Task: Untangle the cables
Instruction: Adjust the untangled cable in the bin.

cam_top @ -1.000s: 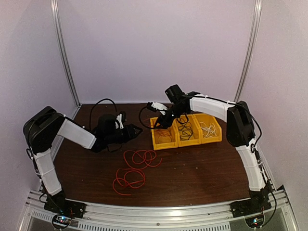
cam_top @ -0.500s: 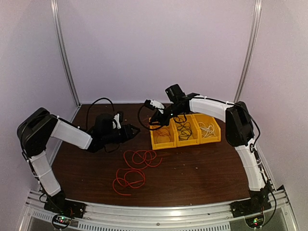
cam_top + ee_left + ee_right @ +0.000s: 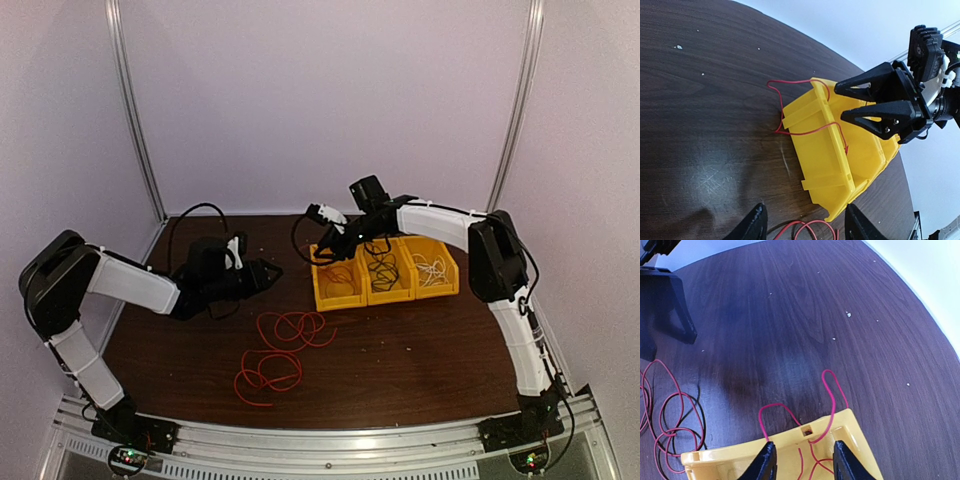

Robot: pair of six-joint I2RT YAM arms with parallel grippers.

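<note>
One red cable [image 3: 283, 350] lies in loose loops on the dark table, in front of both grippers. More red cable [image 3: 830, 390] sits in the left yellow bin [image 3: 338, 292], with two loops hanging over its left rim. A black cable [image 3: 383, 268] fills the middle bin and a white cable [image 3: 432, 268] the right bin. My right gripper [image 3: 804, 460] hovers open over the left bin, red strands lying below its fingers. My left gripper [image 3: 805, 227] is open and empty, low over the table to the left of the bins, above the table loops.
The three yellow bins [image 3: 835, 155] stand joined in a row at the back right of the table. My right gripper [image 3: 875, 102] shows beyond them in the left wrist view. Metal frame posts [image 3: 135, 120] and white walls close in the back.
My left arm has drawn back to the left, away from the bins. My right gripper has stayed over the left bin, shifting only slightly.
</note>
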